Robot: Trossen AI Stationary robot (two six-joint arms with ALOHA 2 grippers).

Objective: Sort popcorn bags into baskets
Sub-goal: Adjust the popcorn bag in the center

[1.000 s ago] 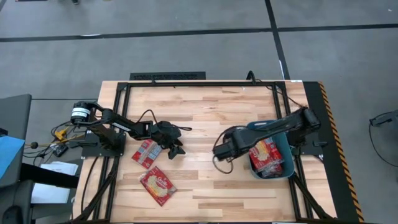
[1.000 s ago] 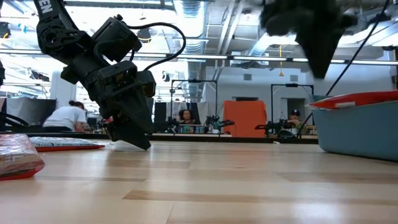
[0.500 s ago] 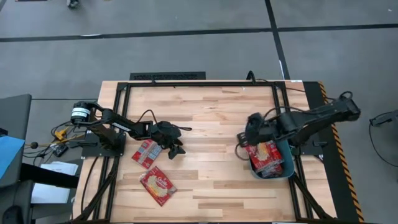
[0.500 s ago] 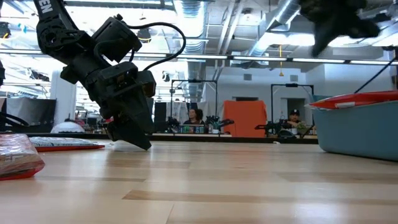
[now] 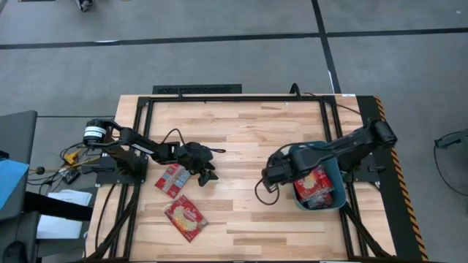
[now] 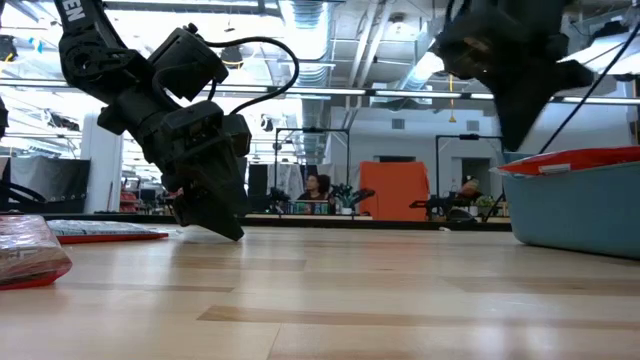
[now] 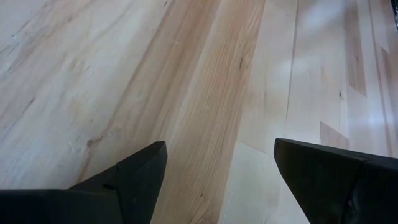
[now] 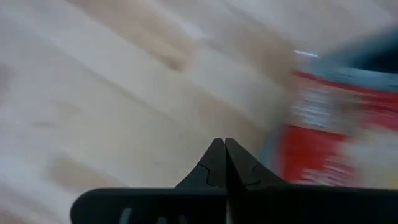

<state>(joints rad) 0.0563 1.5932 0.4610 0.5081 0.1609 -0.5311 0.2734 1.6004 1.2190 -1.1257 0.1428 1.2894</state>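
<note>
Two red popcorn bags lie flat on the wood at the left, one (image 5: 173, 180) beside my left gripper and one (image 5: 186, 218) nearer the front edge. The teal basket (image 5: 341, 184) stands at the right with red bags (image 5: 314, 183) inside; it also shows in the low view (image 6: 580, 215). My left gripper (image 5: 208, 176) hangs open low over bare wood just right of the first bag, with nothing between its fingers (image 7: 221, 155). My right gripper (image 5: 272, 173) is shut and empty, points down, and hangs above the table just left of the basket (image 8: 323, 118).
A black frame (image 5: 219, 96) runs around the table's edges. Bare wood lies between the two arms. In the low view one bag (image 6: 25, 250) bulges at the near left and another (image 6: 100, 233) lies flat behind it. People sit at benches beyond the far edge.
My right gripper, shut throughout, rose and tipped while swinging toward the basket's far left corner. It then came back toward the table's left and sank, pointing down again beside the basket. The bags kept still.
</note>
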